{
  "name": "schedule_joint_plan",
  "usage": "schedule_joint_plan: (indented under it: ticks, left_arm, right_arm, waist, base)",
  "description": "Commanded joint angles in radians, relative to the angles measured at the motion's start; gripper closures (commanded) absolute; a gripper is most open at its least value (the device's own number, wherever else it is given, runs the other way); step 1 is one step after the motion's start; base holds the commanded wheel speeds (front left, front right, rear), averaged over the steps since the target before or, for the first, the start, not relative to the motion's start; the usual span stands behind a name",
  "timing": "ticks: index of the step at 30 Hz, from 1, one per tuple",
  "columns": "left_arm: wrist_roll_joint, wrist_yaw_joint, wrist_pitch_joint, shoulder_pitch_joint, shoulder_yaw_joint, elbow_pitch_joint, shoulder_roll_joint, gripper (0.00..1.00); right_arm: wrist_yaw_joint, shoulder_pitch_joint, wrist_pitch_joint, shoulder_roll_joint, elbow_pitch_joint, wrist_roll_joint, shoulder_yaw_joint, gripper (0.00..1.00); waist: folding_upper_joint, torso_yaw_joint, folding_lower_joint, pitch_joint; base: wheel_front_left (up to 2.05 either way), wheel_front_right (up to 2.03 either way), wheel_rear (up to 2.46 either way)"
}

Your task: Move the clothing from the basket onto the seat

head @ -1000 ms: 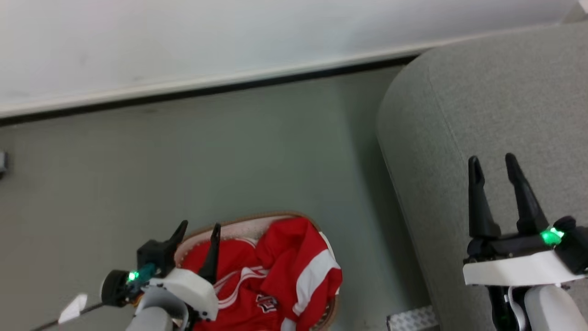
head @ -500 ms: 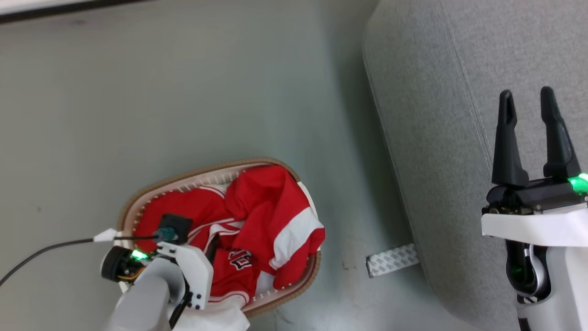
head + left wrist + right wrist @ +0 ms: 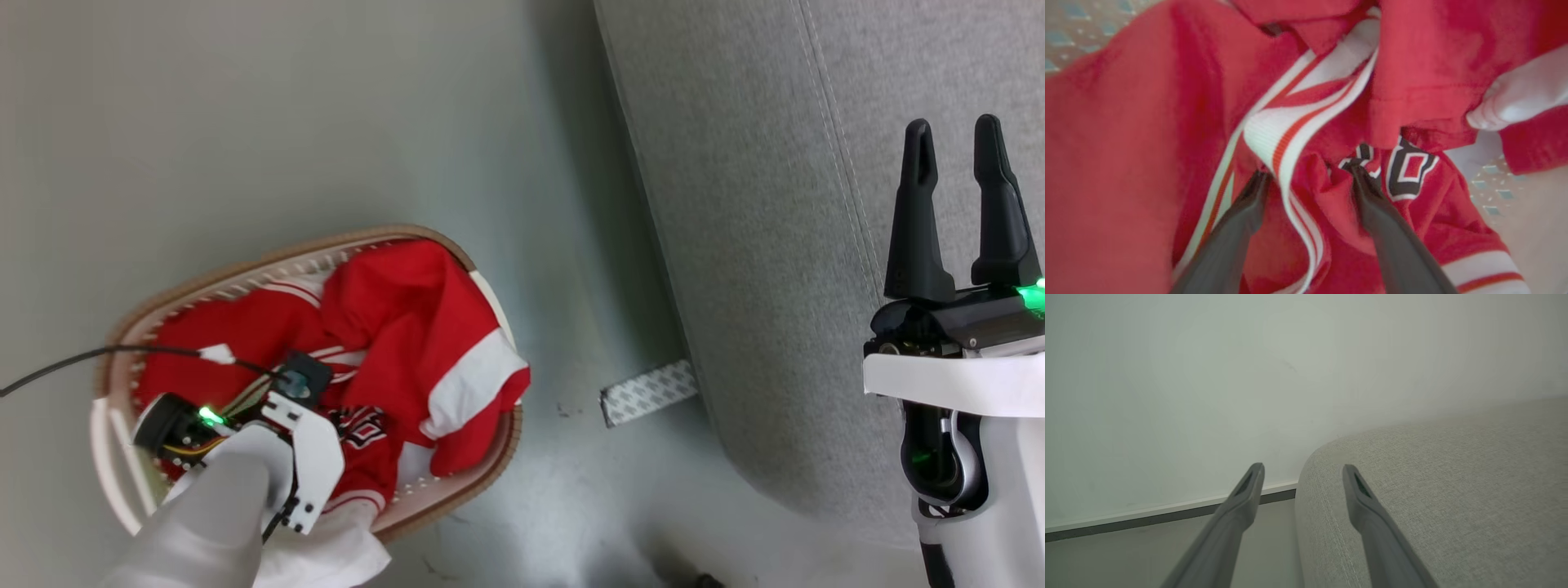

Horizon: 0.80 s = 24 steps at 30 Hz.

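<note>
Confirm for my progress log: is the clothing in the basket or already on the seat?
In the basket. The clothing lies bunched inside the basket; the visible part of the seat is bare.

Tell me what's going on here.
The robot is working on moving the red clothing from the basket on the floor to the grey seat. The left gripper is down in the basket with its jaws open, one on either side of a white striped band, and has not closed on anything yet. The right gripper hangs open above the seat and holds nothing. The clothing lies heaped in the basket.
</note>
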Motion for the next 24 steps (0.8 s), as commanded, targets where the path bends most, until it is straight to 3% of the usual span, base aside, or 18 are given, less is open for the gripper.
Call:
schedule_joint_plan:
  ticks: [1,9,10,12,18,24]
  left_arm:
    - [0.01,0.002,0.025,-0.013,-0.031,0.009,0.015,0.0]
    - [0.005,0.003,0.082,-0.047,-0.121,0.025,0.054,0.0]
    - [-0.002,0.003,0.079,-0.051,-0.125,0.026,0.057,0.28]
    - [-0.013,0.003,0.069,-0.056,-0.129,0.027,0.06,1.0]
    - [-0.043,0.003,0.042,-0.049,-0.134,0.03,0.043,1.0]
    - [-0.064,0.002,0.001,-0.001,-0.141,0.032,-0.014,1.0]
  right_arm:
    - [-0.002,-0.015,0.001,0.002,0.005,0.012,-0.001,0.0]
    - [-0.002,-0.026,0.0,0.002,0.005,0.033,0.014,0.0]
    - [-0.002,-0.028,0.001,0.002,0.006,0.033,0.016,0.0]
    - [-0.002,-0.03,0.0,0.002,0.008,0.031,0.018,0.0]
    - [-0.002,-0.025,0.001,0.002,0.018,0.015,0.011,0.0]
    - [-0.002,0.004,0.001,0.002,0.033,-0.031,-0.005,0.0]
  waist:
    - [0.0,-0.024,-0.0002,0.034]
    - [0.0,-0.039,-0.0002,0.073]
    - [0.0,-0.04,-0.0002,0.074]
    - [0.0,-0.039,-0.0002,0.074]
    - [0.0,-0.026,-0.0002,0.035]
    - [0.0,0.02,-0.0002,-0.087]
  base:
    - [0.0,0.0,0.0]
    - [0.0,0.0,0.0]
    - [0.0,0.0,0.0]
    - [0.0,0.0,0.0]
    - [0.0,0.0,0.0]
    - [0.0,0.0,0.0]
